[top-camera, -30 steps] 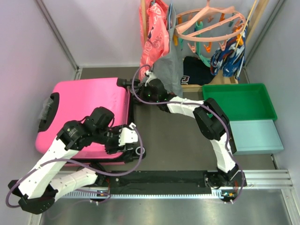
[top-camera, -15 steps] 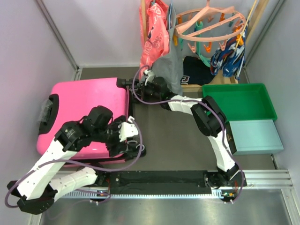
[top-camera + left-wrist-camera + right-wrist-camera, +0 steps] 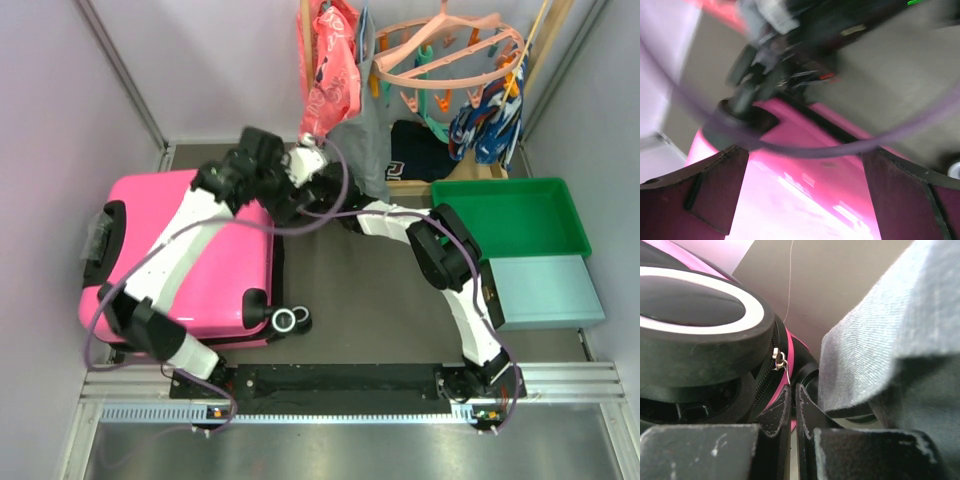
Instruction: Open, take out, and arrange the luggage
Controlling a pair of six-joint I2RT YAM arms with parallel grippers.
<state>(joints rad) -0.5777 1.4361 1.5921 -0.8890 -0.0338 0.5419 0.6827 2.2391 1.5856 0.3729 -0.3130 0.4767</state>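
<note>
The hot-pink luggage (image 3: 190, 250) lies flat and closed on the left of the floor, black wheels at its right corners. My right gripper (image 3: 792, 390) is at the far right corner beside a black wheel (image 3: 700, 325), its fingers shut on the metal zipper pull (image 3: 781, 362). In the top view it (image 3: 308, 195) is mostly hidden under my left arm. My left gripper (image 3: 802, 200) is open and empty, hovering over the pink shell (image 3: 805, 195) near that same corner (image 3: 285, 188). The left wrist view is blurred, with a purple cable (image 3: 840, 147) across it.
A green tray (image 3: 510, 215) and a pale teal flat box (image 3: 545, 290) lie at the right. A grey garment (image 3: 360, 150) and other clothes hang from a pink hanger rack (image 3: 440, 60) at the back, brushing the right gripper (image 3: 890, 325). Walls stand close on both sides.
My left arm has swung from the luggage's near right corner up to its far right corner, beside the right gripper. The right gripper has stayed at the zipper.
</note>
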